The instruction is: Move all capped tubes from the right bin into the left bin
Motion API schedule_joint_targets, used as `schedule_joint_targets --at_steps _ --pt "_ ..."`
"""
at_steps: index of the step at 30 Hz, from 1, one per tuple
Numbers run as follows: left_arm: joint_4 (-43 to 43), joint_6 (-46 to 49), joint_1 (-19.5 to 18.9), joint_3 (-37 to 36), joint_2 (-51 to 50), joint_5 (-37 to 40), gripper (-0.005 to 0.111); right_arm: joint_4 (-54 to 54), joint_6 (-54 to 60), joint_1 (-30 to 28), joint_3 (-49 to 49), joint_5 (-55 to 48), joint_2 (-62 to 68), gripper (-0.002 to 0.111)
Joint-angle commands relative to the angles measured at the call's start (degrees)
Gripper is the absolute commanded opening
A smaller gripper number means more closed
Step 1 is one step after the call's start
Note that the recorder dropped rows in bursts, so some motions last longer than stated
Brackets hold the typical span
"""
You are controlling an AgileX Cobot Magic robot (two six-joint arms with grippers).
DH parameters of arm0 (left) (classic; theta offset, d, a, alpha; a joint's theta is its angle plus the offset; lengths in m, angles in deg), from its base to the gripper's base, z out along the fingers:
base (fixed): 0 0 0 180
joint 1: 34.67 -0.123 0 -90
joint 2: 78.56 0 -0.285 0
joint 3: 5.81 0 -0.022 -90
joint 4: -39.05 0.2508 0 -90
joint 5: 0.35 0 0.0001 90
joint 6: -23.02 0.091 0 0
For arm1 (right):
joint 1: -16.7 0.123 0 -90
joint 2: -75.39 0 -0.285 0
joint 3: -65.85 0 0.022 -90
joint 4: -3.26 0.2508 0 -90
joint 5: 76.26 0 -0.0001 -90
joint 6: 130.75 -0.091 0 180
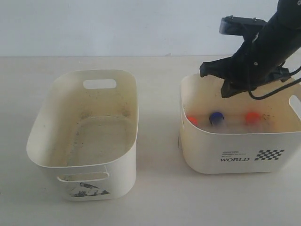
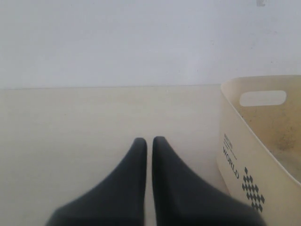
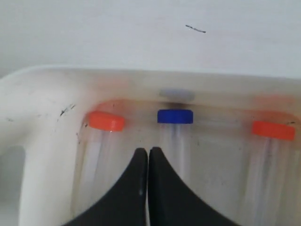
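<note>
You are working at what reads as a laboratory test bench: a bare pale tabletop (image 1: 155, 202), a plain white wall (image 1: 117, 23) on the far side, and clear screw-capped tubes (image 1: 216, 117) of sample type in the right bin (image 1: 207, 150), with the left bin (image 1: 124, 174) alongside.

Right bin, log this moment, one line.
right fingers: shut, empty | cream plastic WORLD bin: two orange-capped clear tubes, one blue-capped tube visible | cream stickered left bin: no tubes
</note>
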Motion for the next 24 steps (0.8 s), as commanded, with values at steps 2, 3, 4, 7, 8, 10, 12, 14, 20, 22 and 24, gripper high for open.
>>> schedule_joint_targets --at_steps 2,3,4,7,8,10,12,14,20,22,24 --pt "-0.36 -0.54 -0.02 0.21 -0.03 -0.26 0.004 -1.14 2.81 0.10 0.36 -8.86 -0.28 0.000" --pt "-0.36 -0.54 -0.02 0.21 -0.03 -0.26 0.004 -1.14 2.10 0.10 0.77 -9.09 0.12 0.001" --pt "-0.36 -0.54 -0.02 0.21 -0.03 -0.26 0.004 -1.14 1.76 0.10 2.13 -7.59 0.34 0.006" --pt "-0.36 -0.54 -0.02 0.21 -0.03 -0.26 0.004 -1.14 1.56 0.10 4.60 -4.85 0.34 0.030" --pt "-0.36 -0.54 -0.02 0.21 -0.03 -0.26 0.004 -1.14 1.56 0.10 5.93 -3.15 0.34 0.042" --pt "-0.36 -0.54 -0.02 0.21 -0.03 -0.26 0.004 -0.71 1.56 0.10 7.79 0.21 0.34 0.046" --pt "-0.36 -0.54 -0.02 0.21 -0.03 -0.26 0.004 -0.09 1.56 0.10 8.40 1.97 0.34 0.046" --pt "-0.36 -0.54 -0.02 0.21 -0.03 -0.26 0.004 0.01 1.56 0.10 8.40 3.39 0.34 0.046" --pt "-0.36 -0.54 -0.02 0.21 -0.03 -0.26 0.004 1.08 2.64 0.22 8.40 4.18 5.00 0.062" --pt "-0.36 -0.54 -0.02 0.21 -0.03 -0.26 0.004 1.66 2.64 0.60 8.40 4.30 6.34 0.074" --pt "-0.36 -0.54 -0.02 0.21 -0.03 -0.26 0.004 1.82 2.64 0.93 8.40 4.30 7.28 0.075"
